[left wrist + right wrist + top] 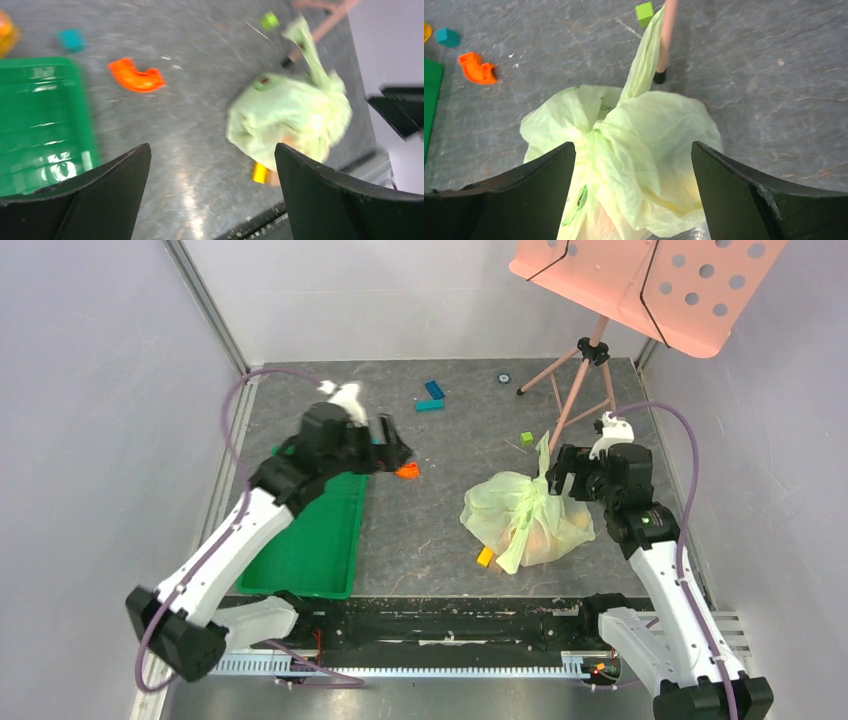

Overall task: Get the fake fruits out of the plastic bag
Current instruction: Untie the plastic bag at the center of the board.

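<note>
Both splayed wide: left gripper [212, 150] and right gripper [633, 147] above scuffed grey table [430, 530], pale walls [80, 390] around.

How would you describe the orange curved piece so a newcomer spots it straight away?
Start at the green tray on the left side of the table. Just off its far right corner lies the orange curved piece. It is flat and C-shaped, unlike the boxy teal block farther back.
</note>
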Available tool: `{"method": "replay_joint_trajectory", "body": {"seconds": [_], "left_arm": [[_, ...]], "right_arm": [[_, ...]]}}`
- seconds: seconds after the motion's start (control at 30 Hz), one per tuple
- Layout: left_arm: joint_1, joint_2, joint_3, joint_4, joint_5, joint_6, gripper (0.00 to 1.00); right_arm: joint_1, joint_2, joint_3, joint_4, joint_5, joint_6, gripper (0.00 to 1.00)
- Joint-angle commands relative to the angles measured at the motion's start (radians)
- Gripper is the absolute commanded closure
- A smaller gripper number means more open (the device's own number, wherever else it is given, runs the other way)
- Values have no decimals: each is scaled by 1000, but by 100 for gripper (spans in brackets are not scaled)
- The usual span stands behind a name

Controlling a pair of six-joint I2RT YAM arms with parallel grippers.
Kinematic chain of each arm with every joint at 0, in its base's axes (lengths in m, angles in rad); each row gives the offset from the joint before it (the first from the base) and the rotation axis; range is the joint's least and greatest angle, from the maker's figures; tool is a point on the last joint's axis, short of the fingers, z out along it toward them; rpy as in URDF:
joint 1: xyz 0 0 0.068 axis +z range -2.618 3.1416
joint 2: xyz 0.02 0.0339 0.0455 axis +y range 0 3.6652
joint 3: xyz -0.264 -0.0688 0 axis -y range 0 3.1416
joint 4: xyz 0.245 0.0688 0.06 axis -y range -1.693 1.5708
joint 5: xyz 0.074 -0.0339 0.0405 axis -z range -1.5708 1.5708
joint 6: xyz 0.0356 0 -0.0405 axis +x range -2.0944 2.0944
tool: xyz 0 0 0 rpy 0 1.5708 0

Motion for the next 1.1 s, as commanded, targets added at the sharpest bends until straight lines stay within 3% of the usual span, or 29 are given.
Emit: {"method": "replay_joint_trajectory", "body": {"seconds": [0.0,0.3,0.7,0.8,1.07], "left_arm": [[-227,141,121,97,-47,-72,0],[-342,491,358,163,38,-102,0],[-432,801,613,33,88,-214,4],[-453,829,648,17,87,-137,4],[-459,805,570,121,-14,367,3]], "right_arm": [[-2,-19,-24,-11,-141,39,13],[-15,37,-142,95,-187,85,24],[-51,6,-260,252,-246,65,40],[-53,1,-268,262,-274,50,44],[-56,-16,-271,260,-320,33,45]]}}
